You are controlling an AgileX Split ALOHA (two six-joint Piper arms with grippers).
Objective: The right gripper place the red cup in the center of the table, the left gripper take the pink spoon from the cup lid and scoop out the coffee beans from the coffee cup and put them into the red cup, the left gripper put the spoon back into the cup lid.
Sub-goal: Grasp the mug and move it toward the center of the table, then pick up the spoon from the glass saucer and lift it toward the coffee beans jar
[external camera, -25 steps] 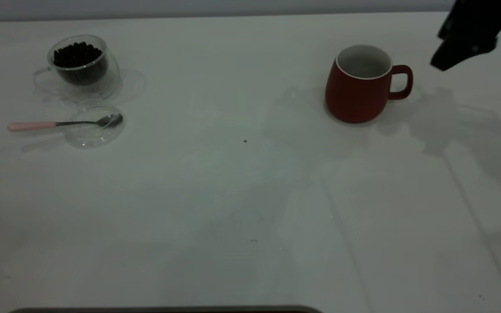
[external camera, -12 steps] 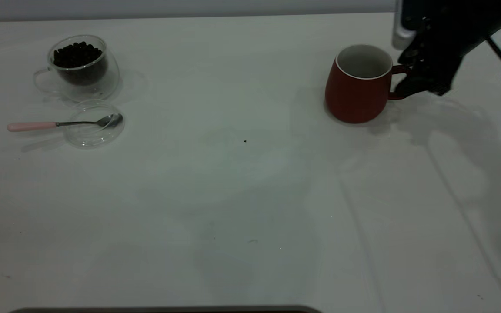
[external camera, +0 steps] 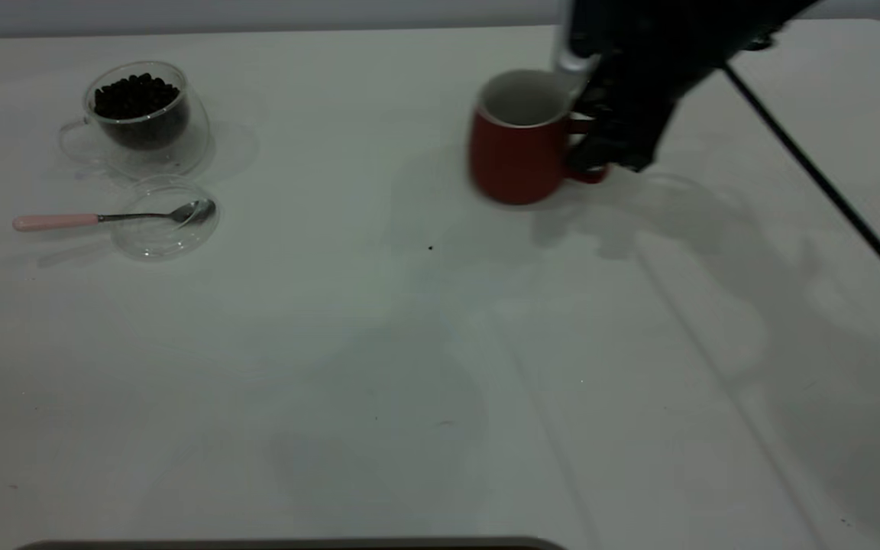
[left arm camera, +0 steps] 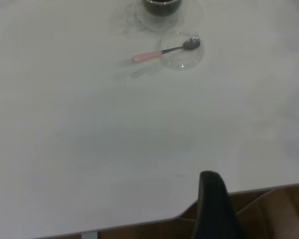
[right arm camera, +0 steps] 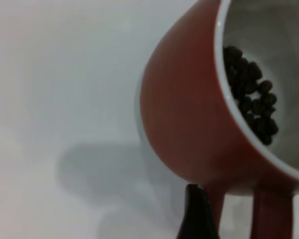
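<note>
Red cup (external camera: 518,156) clamped by its handle in my right gripper (external camera: 600,145), mid-table not reached | pink spoon (external camera: 104,219) untouched on cup lid (external camera: 165,243) | left gripper: cannot tell.

Matt red cup (external camera: 516,156) – clear glass coffee cup (external camera: 146,118) – smooth white table (external camera: 409,344)

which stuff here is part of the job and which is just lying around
Part of the job: red cup, held by its handle in the right gripper; glass cup of coffee beans; pink spoon resting on the lid; left gripper, parked at the table edge.
Just lying about: dark speck on the table; black cable at the right.
</note>
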